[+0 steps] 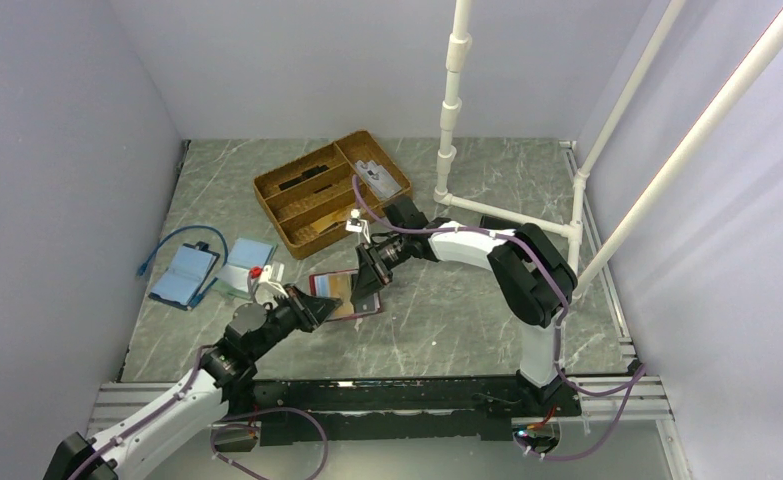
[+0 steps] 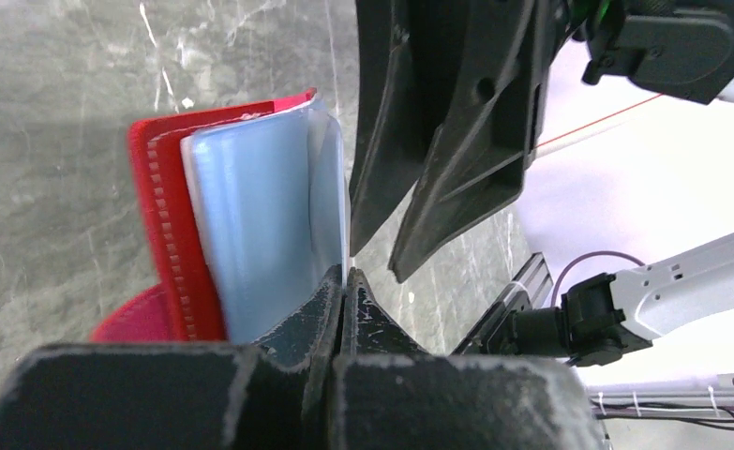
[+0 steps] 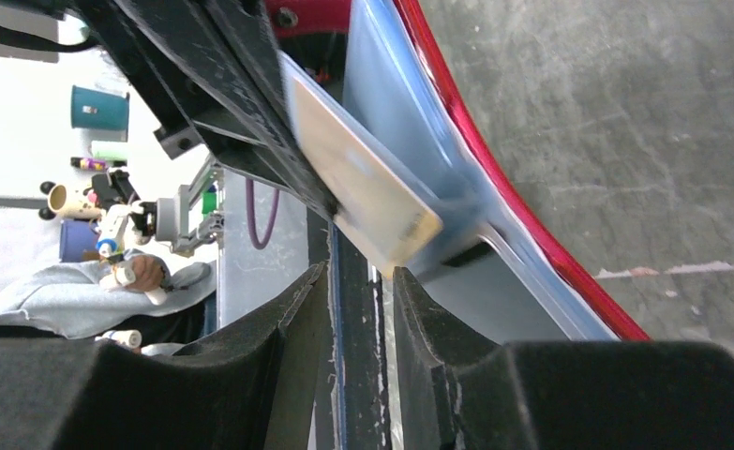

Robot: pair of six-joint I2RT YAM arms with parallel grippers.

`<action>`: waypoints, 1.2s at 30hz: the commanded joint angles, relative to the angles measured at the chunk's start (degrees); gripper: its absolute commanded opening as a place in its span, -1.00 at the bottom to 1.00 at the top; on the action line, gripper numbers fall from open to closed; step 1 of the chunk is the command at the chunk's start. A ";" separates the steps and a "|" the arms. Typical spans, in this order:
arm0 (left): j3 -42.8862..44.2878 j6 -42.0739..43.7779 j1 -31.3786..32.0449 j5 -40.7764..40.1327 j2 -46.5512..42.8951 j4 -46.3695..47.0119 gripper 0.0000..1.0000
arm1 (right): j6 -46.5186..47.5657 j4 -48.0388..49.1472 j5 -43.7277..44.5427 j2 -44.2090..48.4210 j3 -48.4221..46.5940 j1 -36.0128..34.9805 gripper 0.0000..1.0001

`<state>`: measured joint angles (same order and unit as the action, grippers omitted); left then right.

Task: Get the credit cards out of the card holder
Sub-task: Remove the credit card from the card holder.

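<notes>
The red card holder (image 1: 365,311) lies open between both grippers, lifted at its near edge. My left gripper (image 1: 318,311) is shut on the edge of its pale clear pocket leaf (image 2: 260,216); the red cover (image 2: 161,206) shows to the left of that leaf. A gold-tan credit card (image 1: 335,289) sticks partway out of a pocket. In the right wrist view this card (image 3: 363,178) slants out of the holder (image 3: 494,178), its lower corner just in front of my right gripper (image 3: 361,272), whose jaws stand a little apart with nothing gripped. The other cards are partly hidden.
A brown wicker tray (image 1: 332,190) with compartments stands behind the holder. A light-blue booklet case (image 1: 182,275) with a blue cable and another light-blue case (image 1: 245,262) lie at the left. A white pipe frame (image 1: 452,120) rises at the back right.
</notes>
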<state>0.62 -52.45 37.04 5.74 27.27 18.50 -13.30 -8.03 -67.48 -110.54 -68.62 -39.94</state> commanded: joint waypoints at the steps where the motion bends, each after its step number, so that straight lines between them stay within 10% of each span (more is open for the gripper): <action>1: -0.13 -0.78 -0.25 -1.07 -3.36 4.40 -1.00 | 4.81 -3.90 2.84 2.59 -2.23 0.47 -0.30; 21: -0.25 -1.98 -0.21 3.84 3.02 17.02 -1.00 | -8.73 12.63 -7.39 3.25 2.54 0.48 -0.29; 26: -0.57 -2.83 -0.23 2.59 2.59 15.54 -1.00 | -11.63 15.58 -7.73 3.22 3.20 0.55 -0.93; 36: 1.01 -4.79 -0.39 -1.94 -10.89 -4.56 -0.35 | -9.77 13.68 -7.49 2.56 2.79 0.70 -1.00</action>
<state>0.60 -56.21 36.67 5.34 20.25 18.85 -23.70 3.95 -75.07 -109.80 -65.49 -39.75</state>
